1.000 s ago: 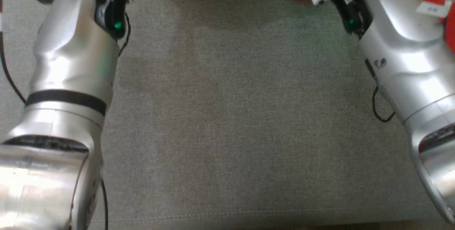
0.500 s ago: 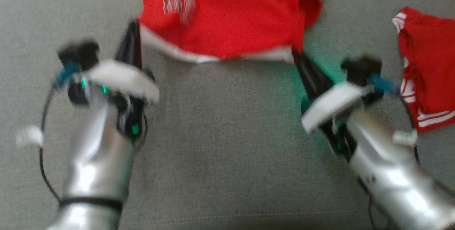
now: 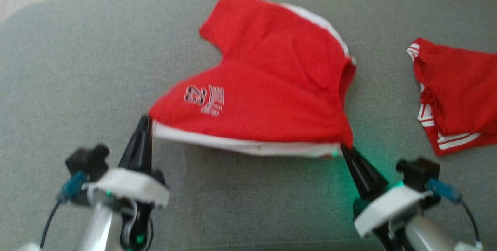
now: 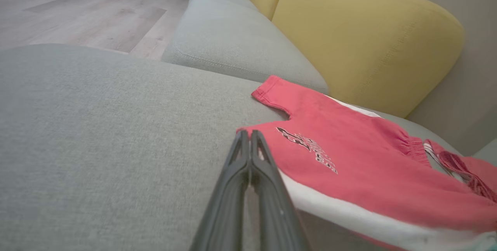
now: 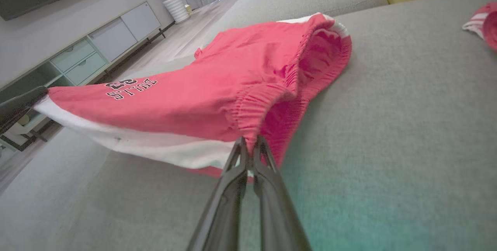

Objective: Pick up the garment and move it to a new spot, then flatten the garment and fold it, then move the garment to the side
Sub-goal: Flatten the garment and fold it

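Left hand (image 3: 144, 123) and right hand (image 3: 344, 150) are each clenched on a near corner of the red shorts (image 3: 268, 88). The near edge is lifted and the far part rests on the grey sofa seat (image 3: 77, 68). Relocation appears to be in progress. Flattening, folding and setting aside are not yet done.

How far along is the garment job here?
Grasp looks done: left gripper and right gripper are shut on the near corners of the red shorts. In hand: the move, near edge lifted off the grey cushion, far part resting. Left: flattening, folding, moving aside.
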`<state>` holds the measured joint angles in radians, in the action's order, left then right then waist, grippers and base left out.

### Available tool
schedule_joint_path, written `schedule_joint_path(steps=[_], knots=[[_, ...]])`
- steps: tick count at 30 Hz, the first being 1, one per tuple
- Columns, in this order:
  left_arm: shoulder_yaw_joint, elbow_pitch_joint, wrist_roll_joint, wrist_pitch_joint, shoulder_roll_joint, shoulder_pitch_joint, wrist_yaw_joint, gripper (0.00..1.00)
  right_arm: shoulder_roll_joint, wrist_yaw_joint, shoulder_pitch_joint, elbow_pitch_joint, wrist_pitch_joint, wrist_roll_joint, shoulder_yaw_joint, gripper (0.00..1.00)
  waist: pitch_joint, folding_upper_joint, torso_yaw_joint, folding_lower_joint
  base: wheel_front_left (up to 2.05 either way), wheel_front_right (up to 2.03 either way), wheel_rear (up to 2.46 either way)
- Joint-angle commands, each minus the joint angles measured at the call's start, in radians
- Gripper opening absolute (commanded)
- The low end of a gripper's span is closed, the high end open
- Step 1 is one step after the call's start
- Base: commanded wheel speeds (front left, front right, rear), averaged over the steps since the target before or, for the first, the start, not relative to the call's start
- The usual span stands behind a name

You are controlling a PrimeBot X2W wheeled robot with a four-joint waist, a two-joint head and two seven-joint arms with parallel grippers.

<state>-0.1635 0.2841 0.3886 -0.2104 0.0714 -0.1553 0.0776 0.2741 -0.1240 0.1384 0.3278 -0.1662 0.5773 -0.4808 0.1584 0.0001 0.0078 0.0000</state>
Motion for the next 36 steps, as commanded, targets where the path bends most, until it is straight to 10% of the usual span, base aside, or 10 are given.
schedule_joint_path(steps=[1, 11, 18, 36], knots=[[0.033, -0.065, -0.005, 0.014, 0.025, 0.005, -0.012, 0.0, 0.0, -0.007, -0.029, -0.056, 0.017, -0.015, 0.004, 0.0, -0.018, -0.0001, 0.001, 0.0, 0.0, 0.0, 0.0], [0.043, -0.387, 0.018, 0.145, 0.021, 0.328, -0.129, 0.0, -0.065, -0.007, -0.343, -0.319, 0.187, -0.116, 0.117, 0.0, -0.075, -0.0001, 0.004, 0.0, 0.0, 0.0, 0.0], [0.043, -0.447, 0.021, 0.178, 0.038, 0.336, -0.135, 0.0, -0.101, -0.007, -0.411, -0.414, 0.258, -0.142, 0.153, 0.0, -0.076, -0.0001, 0.001, 0.0, 0.0, 0.0, 0.0], [0.013, -0.094, 0.124, 0.314, 0.06, -0.337, 0.001, 0.0, -0.201, -0.007, -0.072, -0.378, 0.317, -0.007, 0.227, 0.0, 0.137, -0.0001, -0.103, 0.0, 0.0, 0.0, 0.0]])
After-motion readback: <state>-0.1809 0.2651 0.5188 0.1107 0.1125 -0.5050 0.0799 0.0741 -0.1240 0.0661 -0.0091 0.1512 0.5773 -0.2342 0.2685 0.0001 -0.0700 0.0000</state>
